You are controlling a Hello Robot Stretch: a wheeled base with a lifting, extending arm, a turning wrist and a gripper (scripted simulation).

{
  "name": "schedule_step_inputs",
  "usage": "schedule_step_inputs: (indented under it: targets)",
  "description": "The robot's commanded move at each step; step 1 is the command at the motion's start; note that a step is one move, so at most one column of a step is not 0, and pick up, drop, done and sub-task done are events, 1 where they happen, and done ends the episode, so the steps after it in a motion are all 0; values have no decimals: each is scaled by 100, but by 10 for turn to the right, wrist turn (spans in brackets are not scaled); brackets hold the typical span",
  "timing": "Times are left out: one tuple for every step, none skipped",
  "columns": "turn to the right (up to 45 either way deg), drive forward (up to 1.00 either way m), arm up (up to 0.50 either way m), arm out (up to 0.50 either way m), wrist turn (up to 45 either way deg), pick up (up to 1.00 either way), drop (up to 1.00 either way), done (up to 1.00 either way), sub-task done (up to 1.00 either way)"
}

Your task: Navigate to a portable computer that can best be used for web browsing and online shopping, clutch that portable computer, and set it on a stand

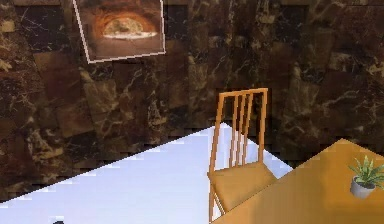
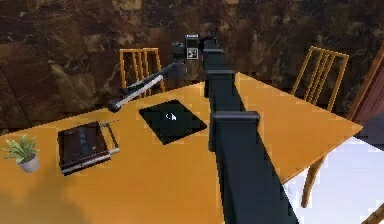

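A flat black laptop (image 2: 172, 121) lies closed on the wooden table (image 2: 290, 125), just left of the dark arm bar. The gripper (image 2: 118, 102) reaches out to the left above the tabletop, beyond the laptop's far left corner, with its thin fingers (image 2: 140, 90) slanting down toward the table. Bare tabletop lies behind its far end, so it holds nothing. A dark slab in a grey metal frame (image 2: 86, 146) rests nearer the table's left end.
A small potted plant (image 2: 22, 152) (image 1: 365, 178) stands on the table's corner (image 1: 320, 190). Wooden chairs stand at the far side (image 2: 140, 66), the right end (image 2: 322, 75) and beside the corner (image 1: 240, 150). A dark marble wall carries a picture (image 1: 120, 28). The pale floor (image 1: 140, 185) lies beyond.
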Motion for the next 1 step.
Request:
schedule_step_inputs:
  targets:
    - [0,0,0,0,450,0,0,0,0]
